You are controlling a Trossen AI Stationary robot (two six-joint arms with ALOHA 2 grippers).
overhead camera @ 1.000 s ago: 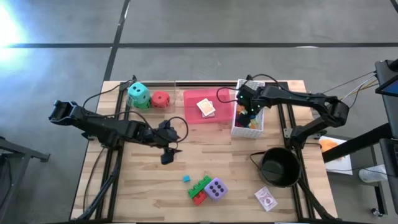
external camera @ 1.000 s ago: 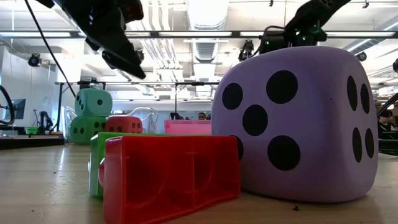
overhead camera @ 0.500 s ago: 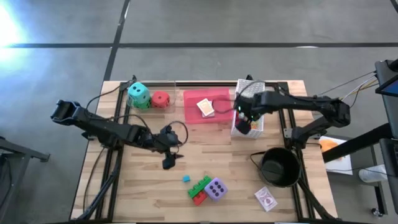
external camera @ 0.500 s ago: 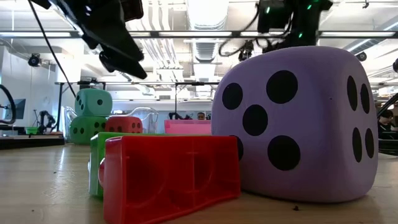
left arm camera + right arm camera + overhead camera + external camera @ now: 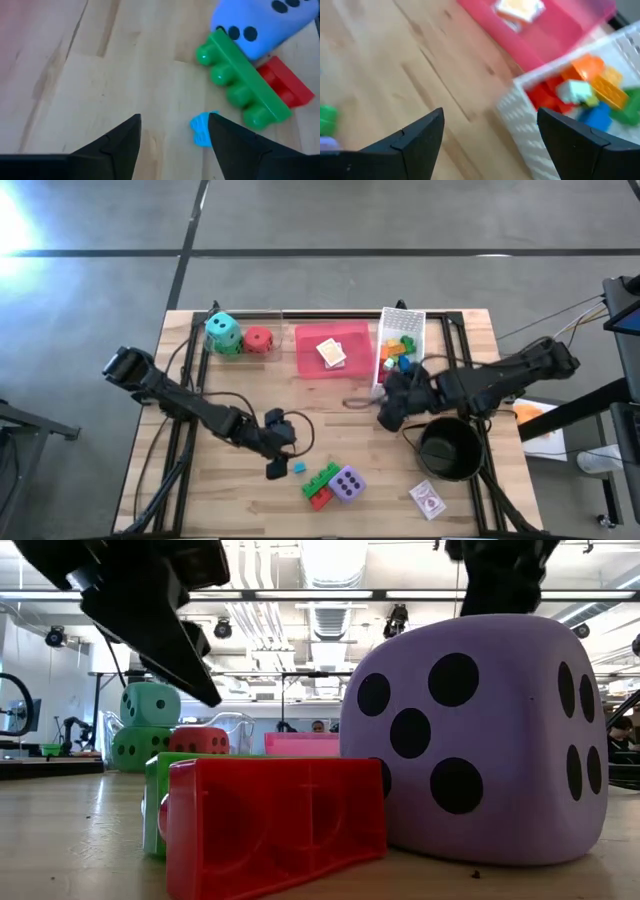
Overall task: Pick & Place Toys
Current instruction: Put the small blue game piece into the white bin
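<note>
Your left gripper point(image 5: 277, 469) hangs just beside the small blue brick point(image 5: 201, 129), fingers part open and empty; the brick sits roughly in line with the gap, so move down before closing. Right gripper point(image 5: 388, 414) is wide open, empty, clear of the white basket point(image 5: 520, 117), likely freed for another toy like the purple die point(image 5: 348, 483).

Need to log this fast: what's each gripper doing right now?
Left gripper: open, empty, by the small blue brick.
Right gripper: open, empty.
</note>
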